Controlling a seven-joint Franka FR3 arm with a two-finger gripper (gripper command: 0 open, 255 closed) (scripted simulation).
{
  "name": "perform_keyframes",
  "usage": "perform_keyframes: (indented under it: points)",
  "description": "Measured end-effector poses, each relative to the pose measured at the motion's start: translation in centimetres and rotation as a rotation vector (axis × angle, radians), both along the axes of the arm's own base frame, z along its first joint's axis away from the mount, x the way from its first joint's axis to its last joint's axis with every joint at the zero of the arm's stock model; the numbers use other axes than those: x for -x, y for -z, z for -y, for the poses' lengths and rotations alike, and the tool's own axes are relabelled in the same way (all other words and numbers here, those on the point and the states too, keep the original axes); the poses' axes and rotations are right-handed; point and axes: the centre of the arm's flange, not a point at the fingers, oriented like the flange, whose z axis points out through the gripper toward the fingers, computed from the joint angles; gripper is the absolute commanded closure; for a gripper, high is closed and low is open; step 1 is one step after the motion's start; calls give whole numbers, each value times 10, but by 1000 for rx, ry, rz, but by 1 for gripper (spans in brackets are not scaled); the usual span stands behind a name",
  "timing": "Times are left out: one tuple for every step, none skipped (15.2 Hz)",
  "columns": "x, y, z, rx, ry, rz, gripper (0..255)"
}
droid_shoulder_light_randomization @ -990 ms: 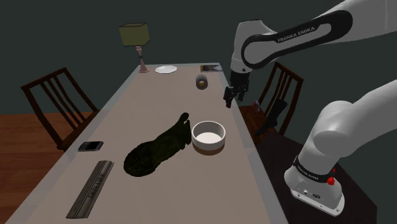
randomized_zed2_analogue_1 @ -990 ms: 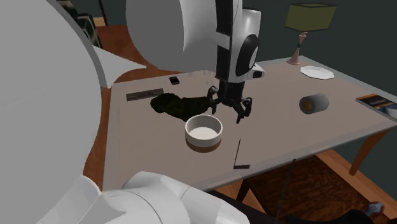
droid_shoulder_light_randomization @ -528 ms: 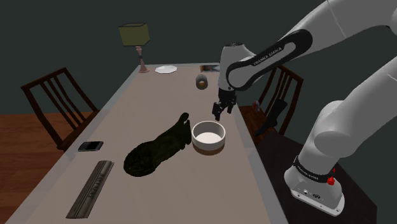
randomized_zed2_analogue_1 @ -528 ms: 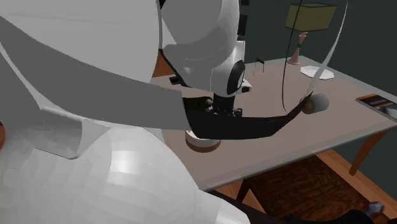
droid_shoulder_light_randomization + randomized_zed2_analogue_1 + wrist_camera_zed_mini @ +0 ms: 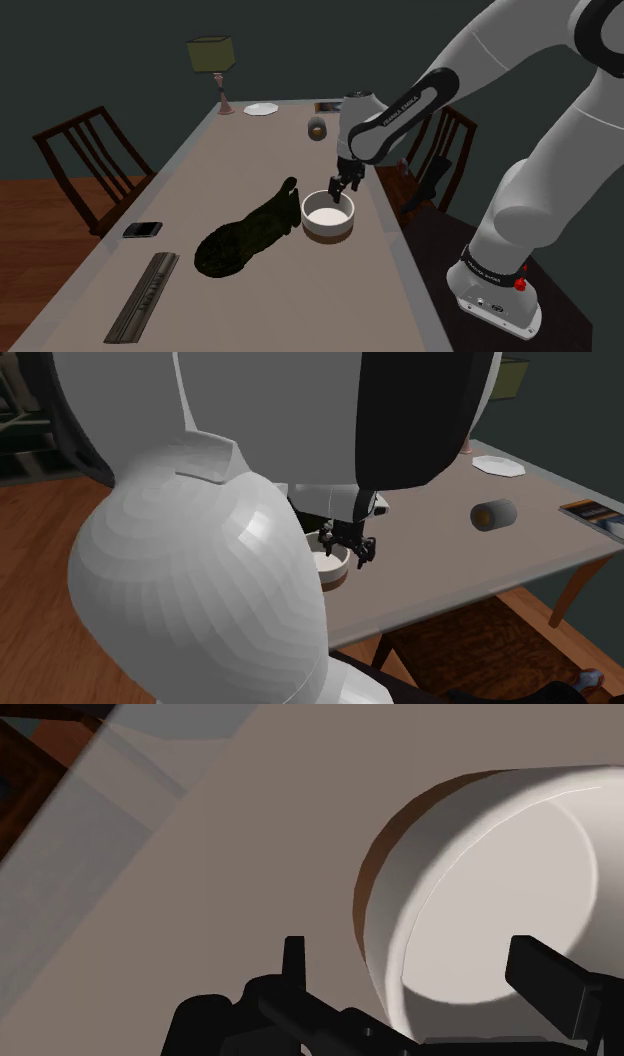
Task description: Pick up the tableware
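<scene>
The long table [image 5: 200, 170] is carrying everything, and the white arm [image 5: 400, 105] is reaching down over it. A dark, limp-looking heap [image 5: 245, 238] is lying just past the bowl on the side away from the end effector, touching or nearly touching the bowl's wall.

The bowl [image 5: 328, 215], white with a brown band round its foot, is sitting upright directly beneath the end effector [image 5: 340, 188], which is hanging over one edge of the rim, not over the middle. In the wrist view the fingers [image 5: 293, 954] are standing wide apart and gripping nothing: one is hovering over bare table outside the bowl's wall, the other over the pale interior, so the wall is lying between them, not yet touched.

The bowl is looking stiff and thick-walled, so it is likely holding its shape under a firm squeeze. It is probably of middling weight, with a smooth surface that may be slippery. It is appearing too wide for the end effector to span from side to side. The sensible hold is a pinch on the wall itself, one finger inside and one outside, set deep enough below the rim that the pads are bearing on the near-vertical wall. Held at one edge, the bowl may be tending to tilt, so a snug grip is mattering.
</scene>
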Motion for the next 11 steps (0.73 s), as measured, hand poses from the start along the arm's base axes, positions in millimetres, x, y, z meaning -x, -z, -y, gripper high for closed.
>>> perform_keyframes:
  points:
    - [0,4,1,0,0,0,0]
    - [0,9,0,0,0,0,0]
    - [0,11,1,0,0,0,255]
    - [0,12,1,0,0,0,255]
    - [1,12,2,0,0,0,255]
    - [1,12,2,0,0,1,255]
    - [0,12,2,0,0,2,255]
    - [0,12,2,0,1,2,255]
    - [0,12,2,0,1,2,255]
    - [0,12,2,0,1,2,255]
    - [0,12,2,0,1,2,255]
